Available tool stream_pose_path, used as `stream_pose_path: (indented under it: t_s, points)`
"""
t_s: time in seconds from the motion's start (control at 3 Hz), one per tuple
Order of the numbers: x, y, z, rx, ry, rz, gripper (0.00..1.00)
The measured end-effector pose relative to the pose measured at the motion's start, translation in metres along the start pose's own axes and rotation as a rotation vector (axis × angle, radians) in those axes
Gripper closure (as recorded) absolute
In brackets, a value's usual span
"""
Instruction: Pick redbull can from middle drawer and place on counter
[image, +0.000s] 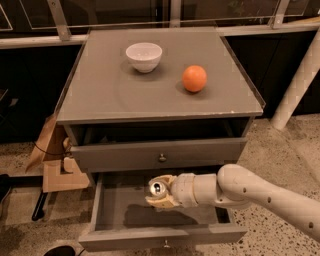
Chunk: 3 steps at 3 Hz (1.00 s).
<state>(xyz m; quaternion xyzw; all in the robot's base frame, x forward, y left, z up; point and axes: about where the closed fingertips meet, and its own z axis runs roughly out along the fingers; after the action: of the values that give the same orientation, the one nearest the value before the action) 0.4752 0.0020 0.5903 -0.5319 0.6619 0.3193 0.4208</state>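
the tool gripped the redbull can top-up over the open middle drawer, seemingly raised off its floor so it could clear the front on the way to the counter.

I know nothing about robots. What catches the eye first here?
A pale arm reaches in from the picture's right, its gripper over the open middle drawer, jaws clasping a redbull can. On the counter above sit a bright orange and a white bowl.
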Motion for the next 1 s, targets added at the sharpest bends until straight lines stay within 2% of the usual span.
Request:
stream_pose_path:
  t_s: [0.33, 0.67, 1.0]
  points:
    - [-0.06, 0.0, -0.017, -0.006, -0.04, 0.028, 1.0]
    - [-0.148, 0.003, -0.056, 0.022, -0.053, 0.0, 1.0]
    - [-0.17, 0.008, -0.063, 0.041, -0.02, -0.053, 1.0]
